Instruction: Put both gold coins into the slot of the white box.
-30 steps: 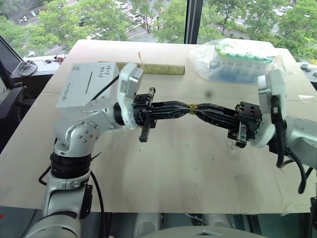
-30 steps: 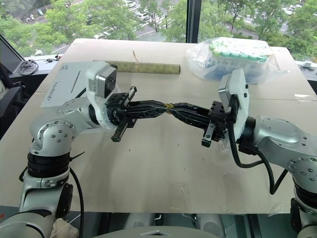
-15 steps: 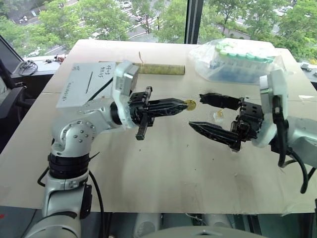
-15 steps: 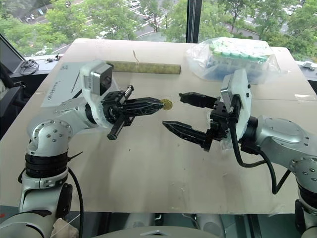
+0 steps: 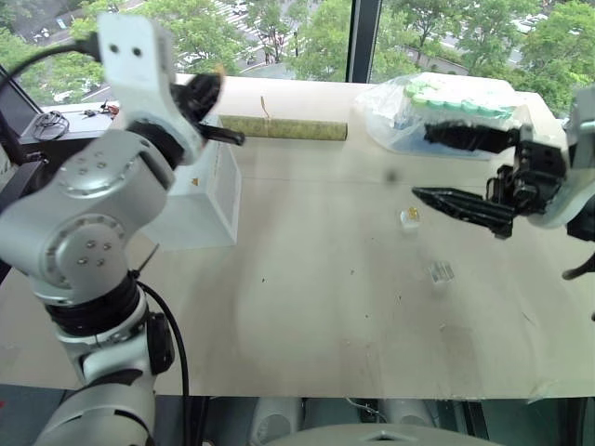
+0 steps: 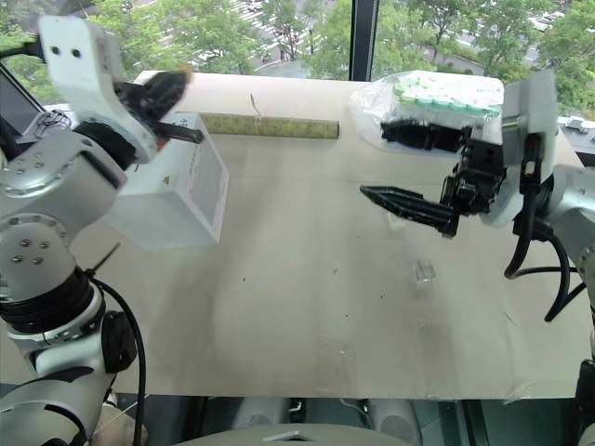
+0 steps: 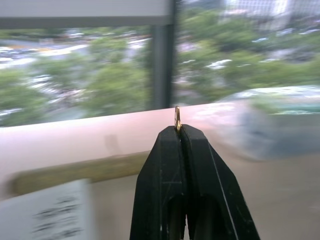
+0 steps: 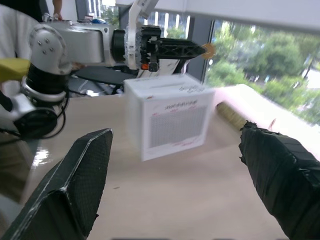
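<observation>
Now, handover: done; the coin (image 7: 177,119) has passed from right to left.
Left gripper (image 7: 178,129): clamped on the coin, lifted above the white box (image 5: 200,200).
Right gripper (image 6: 395,167): fingers apart, empty, pulled back.
Next: the slot, likely.

A white box (image 5: 200,200) stands on a tan table (image 5: 307,307). Above the box, the left gripper (image 5: 209,93) is raised and blurred. Well to the right of the box, the right gripper (image 5: 446,167) holds its two black fingers wide apart, near a clear bag of green-capped tubes (image 5: 446,111). Behind the box lies a greenish tube (image 5: 288,128)
</observation>
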You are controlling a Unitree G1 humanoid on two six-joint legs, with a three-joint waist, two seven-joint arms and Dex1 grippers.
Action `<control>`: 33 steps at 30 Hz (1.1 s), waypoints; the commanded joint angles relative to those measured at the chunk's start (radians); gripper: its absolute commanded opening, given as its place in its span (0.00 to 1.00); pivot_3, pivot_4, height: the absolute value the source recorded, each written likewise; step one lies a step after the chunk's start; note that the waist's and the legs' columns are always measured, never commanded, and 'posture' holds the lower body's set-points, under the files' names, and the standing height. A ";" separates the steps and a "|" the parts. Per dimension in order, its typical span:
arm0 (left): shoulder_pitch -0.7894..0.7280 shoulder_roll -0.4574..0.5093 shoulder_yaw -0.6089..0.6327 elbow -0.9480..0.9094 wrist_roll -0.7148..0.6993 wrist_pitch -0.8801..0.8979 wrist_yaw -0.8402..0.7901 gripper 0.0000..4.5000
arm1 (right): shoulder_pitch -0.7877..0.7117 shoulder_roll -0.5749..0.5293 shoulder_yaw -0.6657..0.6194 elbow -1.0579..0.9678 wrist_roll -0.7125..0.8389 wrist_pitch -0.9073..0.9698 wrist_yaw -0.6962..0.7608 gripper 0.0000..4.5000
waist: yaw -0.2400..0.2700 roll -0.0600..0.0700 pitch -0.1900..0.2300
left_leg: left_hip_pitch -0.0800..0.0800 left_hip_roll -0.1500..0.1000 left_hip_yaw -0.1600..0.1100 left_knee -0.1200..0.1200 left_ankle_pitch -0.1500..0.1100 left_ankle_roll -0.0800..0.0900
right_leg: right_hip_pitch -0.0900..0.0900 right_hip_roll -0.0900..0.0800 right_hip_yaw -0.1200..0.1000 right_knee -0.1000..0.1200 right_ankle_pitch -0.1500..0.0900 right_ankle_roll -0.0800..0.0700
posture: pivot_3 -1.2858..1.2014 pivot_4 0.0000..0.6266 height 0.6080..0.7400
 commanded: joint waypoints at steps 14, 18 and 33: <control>-0.012 0.066 0.100 -0.056 0.112 0.347 0.000 0.00 | -0.062 0.003 -0.065 0.195 -0.102 -0.065 0.235 0.97 | 0.002 0.000 0.001 | -0.001 0.000 0.000 0.000 0.000 -0.001 | 0.000 -0.001 -0.001 0.000 0.000 0.000 | 0.52 0.24 1.00; 0.015 0.078 0.096 -0.064 0.147 0.347 0.006 0.00 | -0.056 0.005 -0.083 0.177 -0.074 -0.050 0.254 0.97 | -0.001 0.000 0.001 | 0.000 0.000 0.000 0.000 0.000 -0.001 | 0.000 -0.001 0.000 0.001 0.000 -0.001 | 0.52 0.24 1.00; 0.082 0.023 0.077 -0.033 0.191 0.347 0.060 0.00 | -0.042 0.008 -0.065 0.144 -0.057 -0.012 0.263 0.97 | 0.002 0.000 0.001 | 0.000 0.000 0.000 0.000 0.000 -0.001 | 0.000 -0.002 -0.001 0.001 0.000 -0.001 | 0.52 0.24 1.00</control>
